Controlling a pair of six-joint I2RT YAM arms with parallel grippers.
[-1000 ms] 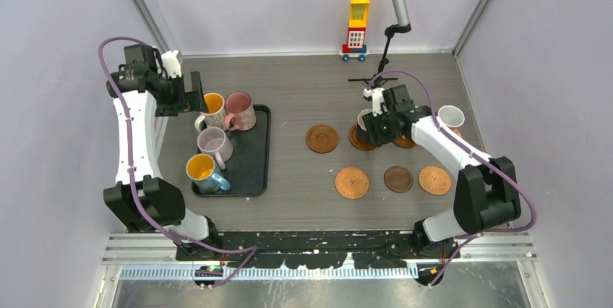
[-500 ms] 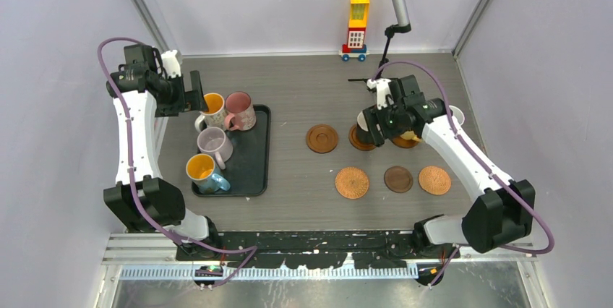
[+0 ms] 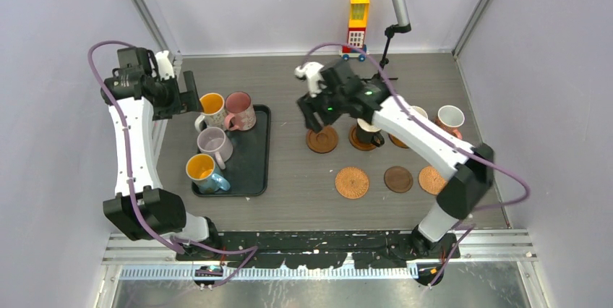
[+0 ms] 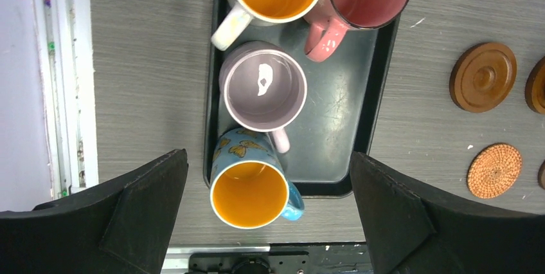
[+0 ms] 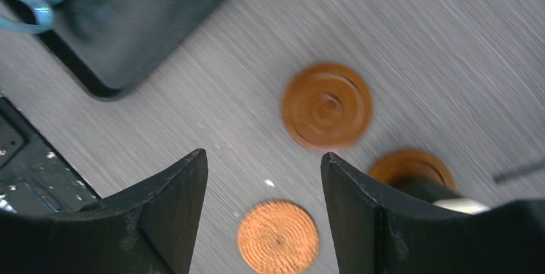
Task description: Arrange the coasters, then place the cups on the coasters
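Note:
On the black tray (image 3: 249, 167) stand a white cup with orange inside (image 3: 212, 108), a pink cup (image 3: 240, 109), a lilac cup (image 3: 215, 142) and a blue cup (image 3: 202, 170). My left gripper (image 3: 191, 95) hangs open high above them; in its wrist view the blue cup (image 4: 249, 190) lies between its fingers (image 4: 128, 216), far below. A black cup (image 3: 369, 134) stands on a coaster. My right gripper (image 3: 314, 118) is open and empty above a rimmed brown coaster (image 3: 322, 139). Its wrist view shows that coaster (image 5: 327, 105) and a woven one (image 5: 277, 237).
Near the front lie a woven coaster (image 3: 352, 182), a dark one (image 3: 398, 178) and a second woven one (image 3: 432, 178), partly under my right arm. A terracotta cup (image 3: 450, 116) stands far right. A toy block tower (image 3: 357, 26) and a microphone stand (image 3: 383, 55) are at the back.
My right gripper has let go of the black cup on its coaster, opened wider and swung left over the rimmed coaster. The left arm has barely shifted.

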